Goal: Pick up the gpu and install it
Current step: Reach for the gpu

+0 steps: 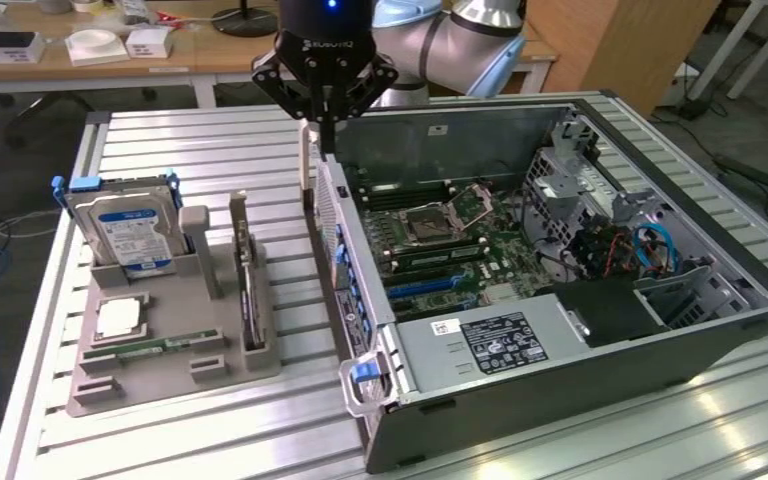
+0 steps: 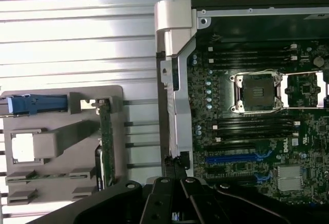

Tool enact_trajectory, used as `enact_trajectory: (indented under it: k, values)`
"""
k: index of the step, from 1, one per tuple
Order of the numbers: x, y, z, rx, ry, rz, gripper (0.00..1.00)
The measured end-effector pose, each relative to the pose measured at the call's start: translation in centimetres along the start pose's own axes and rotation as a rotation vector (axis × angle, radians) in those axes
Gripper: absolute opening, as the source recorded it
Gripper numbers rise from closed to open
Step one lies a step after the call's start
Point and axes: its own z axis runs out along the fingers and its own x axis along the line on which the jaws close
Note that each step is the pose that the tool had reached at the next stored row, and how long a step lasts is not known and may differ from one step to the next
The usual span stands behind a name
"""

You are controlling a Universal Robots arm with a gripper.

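So far nothing done: graphics card stands in its holder; hand pressed together, empty, above the computer case.

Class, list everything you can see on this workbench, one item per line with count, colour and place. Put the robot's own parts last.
table: one, silver, slatted, under everything
computer case: one, dark grey, open, exterior view's right
motherboard: one, green, inside the case
power supply: one, silver-grey, near end of the case
holder: one, grey, exterior view's left of the case
hard drive: one, silver with blue label, upright in the holder
graphics card: one, green, on edge in a holder slot
processor chip: one, silver, flat on the holder
memory stick: one, green, lying in the holder
gripper: one, black, shut, empty, above the case's far corner
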Motion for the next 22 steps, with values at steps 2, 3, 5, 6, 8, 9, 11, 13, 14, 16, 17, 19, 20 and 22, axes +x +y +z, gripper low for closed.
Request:
enact_trajectory:
  k: [2, 3, 5, 6, 8, 9, 11, 13, 14, 16, 17, 19, 20, 22]
  values:
    - [0.4, -0.03, -0.01, 0.0001, 0.0, 0.0, 0.1]
    - [0.5, -0.04, -0.01, 0.0001, 0.0, 0.0, 0.1]
    - [0.9, -0.07, -0.02, 0.0001, 0.0, 0.0, 0.1]
    - [1.1, -0.08, -0.02, 0.0, 0.0, 0.0, 0.1]
    - [1.4, -0.11, -0.03, 0.0001, 0.0, 0.0, 0.1]
    - [1.6, -0.12, -0.04, 0.0, -0.0001, 0.0, 0.1]
    - [1.9, -0.14, -0.05, 0.0001, 0.0, 0.0, 0.1]
    - [2.2, -0.17, -0.05, 0.0, 0.0, 0.0, 0.1]
    - [2.4, -0.18, -0.06, 0.0001, 0.0, 0.0, 0.1]
    - [2.7, -0.2, -0.06, 0.0, 0.0, 0.0, 0.1]
    - [2.8, -0.21, -0.06, 0.0, 0.0, 0.0, 0.1]
    - [3.1, -0.23, -0.07, 0.0001, 0.0, 0.0, 0.1]
    - [3.3, -0.24, -0.07, 0.0, 0.0, 0.0, 0.1]
    - [3.6, -0.27, -0.08, 0.0, 0.0, 0.0, 0.1]
